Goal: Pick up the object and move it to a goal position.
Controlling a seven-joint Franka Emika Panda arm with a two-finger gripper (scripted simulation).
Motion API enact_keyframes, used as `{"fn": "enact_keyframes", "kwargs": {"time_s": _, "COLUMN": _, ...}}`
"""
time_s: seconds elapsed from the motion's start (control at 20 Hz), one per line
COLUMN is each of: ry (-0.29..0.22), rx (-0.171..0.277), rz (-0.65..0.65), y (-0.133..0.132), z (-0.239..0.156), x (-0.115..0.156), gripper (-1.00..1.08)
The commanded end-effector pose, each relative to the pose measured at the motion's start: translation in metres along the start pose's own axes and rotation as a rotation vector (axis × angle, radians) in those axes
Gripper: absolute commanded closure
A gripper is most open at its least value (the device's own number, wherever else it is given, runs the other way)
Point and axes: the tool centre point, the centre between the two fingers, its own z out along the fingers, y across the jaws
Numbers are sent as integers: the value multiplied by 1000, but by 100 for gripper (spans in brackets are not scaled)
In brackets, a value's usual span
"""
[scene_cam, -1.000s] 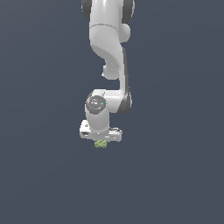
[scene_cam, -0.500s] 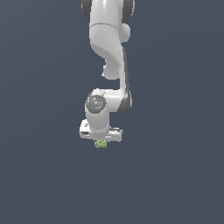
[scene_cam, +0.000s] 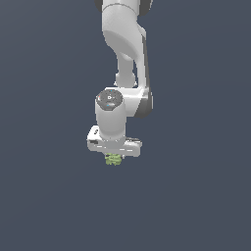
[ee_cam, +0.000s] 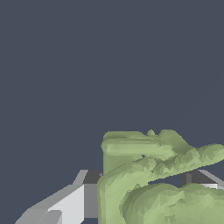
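The object (scene_cam: 113, 159) is a small olive-green bumpy lump that shows just under the white hand of my arm in the exterior view. My gripper (scene_cam: 113, 158) points down and is shut on it; the fingers are mostly hidden behind the hand. In the wrist view the object (ee_cam: 153, 179) is large and close, sitting between the two fingers (ee_cam: 70, 203), with the second finger partly showing on its other side. The lump is narrower than the hand.
The white arm (scene_cam: 125, 54) rises from the hand to the top of the exterior view. All around is a plain dark grey-blue surface (scene_cam: 196, 196) with no other things in view.
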Motion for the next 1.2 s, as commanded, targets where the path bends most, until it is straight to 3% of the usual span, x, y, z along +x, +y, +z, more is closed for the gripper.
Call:
{"fn": "enact_keyframes", "kwargs": {"time_s": 0.0, "ry": 38, "rx": -1, "rz": 22, "y": -6, "z": -31, "x": 11, "gripper": 108}}
{"fn": "enact_keyframes", "kwargs": {"time_s": 0.7, "ry": 316, "rx": -19, "rz": 196, "y": -39, "z": -271, "x": 57, "gripper": 108}}
{"fn": "enact_keyframes", "kwargs": {"time_s": 1.15, "ry": 422, "rx": -31, "rz": 260, "y": -53, "z": -365, "x": 60, "gripper": 108}}
